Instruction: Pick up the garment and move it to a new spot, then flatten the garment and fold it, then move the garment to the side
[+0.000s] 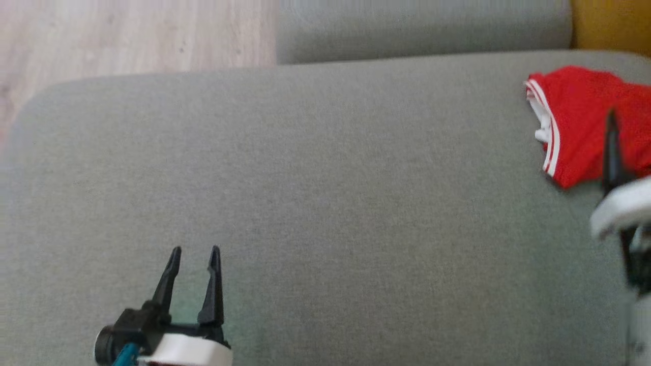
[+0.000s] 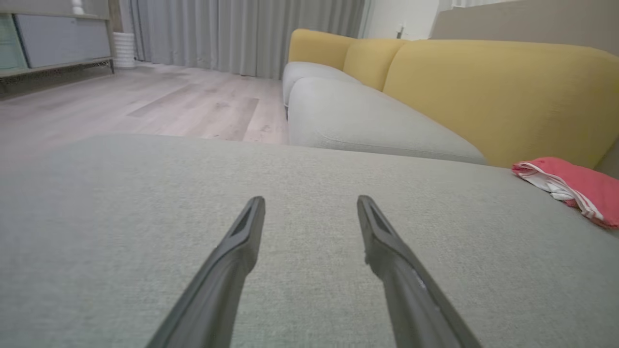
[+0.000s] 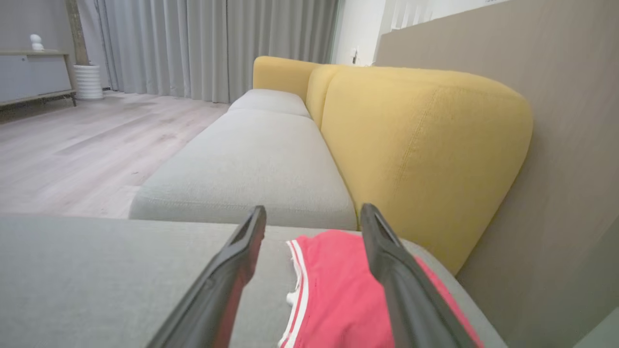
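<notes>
- The red fabric garment with white stripe trim lies bunched in a compact heap at the far right of the big grey fabric seat cushion, close to the back edge. A bit of white lining pokes out on its left side.
- The right gripper hangs right at the garment with its two dark fingers spread wide and nothing pinched between them. In the right wrist view one finger crosses over the red cloth, the other sits over bare grey fabric just beside the striped hem.
- In the head view you can see one right finger in front of the red fabric, with the pale wrist below it. Can't tell if the tips actually touch the cloth or hover just above.
- The left gripper is down at the lower left, well apart from the garment, fingers gaping and holding nothing. It's over plain grey cushion, fingers pointing away from the robot.
- From the left wrist view the garment shows as a low pinkish-red lump off to the right, against the mustard-yellow upholstered backrest.
- A second, narrower grey seat cushion runs on beyond the big one, alongside the yellow backrest.
- Pale wood-plank floor is off to the left, with long grey curtains at the far end of the room.
</notes>
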Motion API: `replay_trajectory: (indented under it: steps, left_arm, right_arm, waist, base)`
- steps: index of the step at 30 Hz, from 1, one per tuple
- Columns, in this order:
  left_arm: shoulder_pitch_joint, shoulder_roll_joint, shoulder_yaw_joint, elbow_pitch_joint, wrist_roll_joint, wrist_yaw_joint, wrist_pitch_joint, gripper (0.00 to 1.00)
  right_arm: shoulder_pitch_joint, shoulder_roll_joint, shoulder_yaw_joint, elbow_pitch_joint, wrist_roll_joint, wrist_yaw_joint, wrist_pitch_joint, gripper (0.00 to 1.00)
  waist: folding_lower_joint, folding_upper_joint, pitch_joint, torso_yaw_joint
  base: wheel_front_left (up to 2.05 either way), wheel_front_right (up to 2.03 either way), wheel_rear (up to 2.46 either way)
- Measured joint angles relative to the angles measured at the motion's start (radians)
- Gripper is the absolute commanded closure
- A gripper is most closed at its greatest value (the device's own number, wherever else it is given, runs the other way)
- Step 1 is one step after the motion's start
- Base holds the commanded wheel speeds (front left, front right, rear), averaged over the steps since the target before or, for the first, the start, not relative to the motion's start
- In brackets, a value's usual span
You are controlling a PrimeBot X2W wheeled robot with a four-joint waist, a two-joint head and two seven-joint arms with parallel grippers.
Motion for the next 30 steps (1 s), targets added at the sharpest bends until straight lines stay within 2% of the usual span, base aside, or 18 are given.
replay_trajectory:
  steps: [5,8,17,26,27,30]
  left_arm:
    - [0.032,-0.004,0.019,-0.002,0.02,0.01,0.0,0.0]
    - [0.053,-0.005,0.021,0.009,0.021,0.011,0.0,0.0]
    - [0.067,-0.006,0.031,0.047,0.03,0.012,0.0,0.0]
    - [0.067,-0.007,0.057,0.074,0.042,0.012,0.0,0.0]
    - [0.067,-0.008,0.058,0.082,0.046,0.015,0.0,1.0]
    - [0.077,-0.009,0.054,0.123,0.045,0.015,0.005,1.0]
  right_arm:
    - [0.202,0.098,0.015,-0.025,0.023,0.0,-0.101,0.0]
    - [0.291,0.129,0.028,-0.016,0.037,0.0,-0.167,0.0]
    - [0.421,0.162,0.081,0.109,0.015,0.0,-0.321,0.0]
    - [0.435,0.164,0.133,0.203,0.043,0.0,-0.36,0.0]
    - [0.434,0.164,0.134,0.205,0.045,0.0,-0.36,1.0]
    - [0.447,0.164,0.134,0.249,0.045,-0.001,-0.357,1.0]
  waist:
    - [0.0,0.0,-0.066,0.031]
    - [0.0,0.0,-0.095,0.05]
    - [0.0001,0.0,-0.136,0.059]
    - [0.0003,0.0,-0.148,0.027]
    - [0.0003,0.0,-0.148,0.022]
    - [0.0003,0.0,-0.148,0.021]
  base:
    - [0.0,0.0,0.0]
    - [0.0,0.0,0.0]
    - [0.0,0.0,0.0]
    - [0.0,0.0,0.0]
    - [0.0,0.0,0.0]
    - [0.0,0.0,0.0]
